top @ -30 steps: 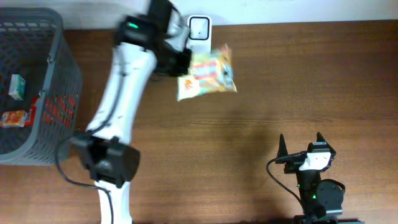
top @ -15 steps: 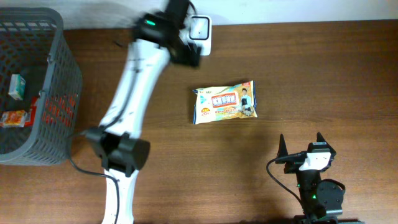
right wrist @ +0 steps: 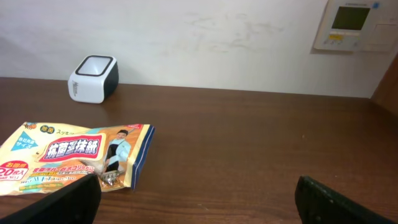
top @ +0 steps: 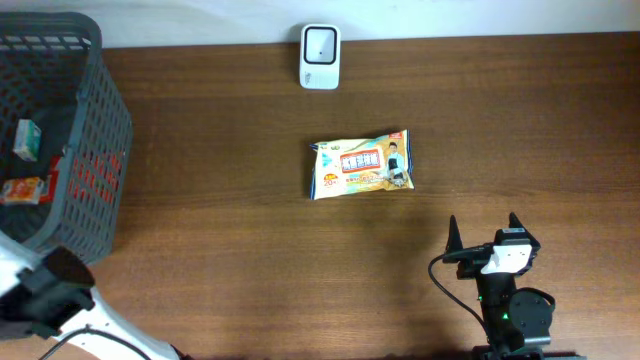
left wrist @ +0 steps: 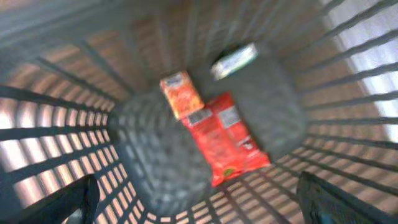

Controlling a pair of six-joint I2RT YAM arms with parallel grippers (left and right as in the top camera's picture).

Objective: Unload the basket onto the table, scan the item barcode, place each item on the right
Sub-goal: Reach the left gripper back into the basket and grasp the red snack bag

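Packet [top: 361, 168] is found flat mid-table, face up, scanner [top: 320, 43] at far edge | judged light, soft, slick film; best pinched at crimped end seal | left gripper [left wrist: 196, 200] spread empty over basket [top: 110, 110] | right gripper [top: 484, 228] spread empty, front edge.

a shop-checkout setup — barcode scanner [top: 320, 43], grey shopping basket [top: 100, 150], plain wooden table [top: 250, 260].

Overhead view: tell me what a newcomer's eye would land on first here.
First, the bright yellow printed packet lying flat, alone in the middle of the brown wooden table. Next, the small white barcode scanner standing at the table's far edge, apart from the packet, and the dark grey plastic mesh basket at the left end with a few small packages inside.
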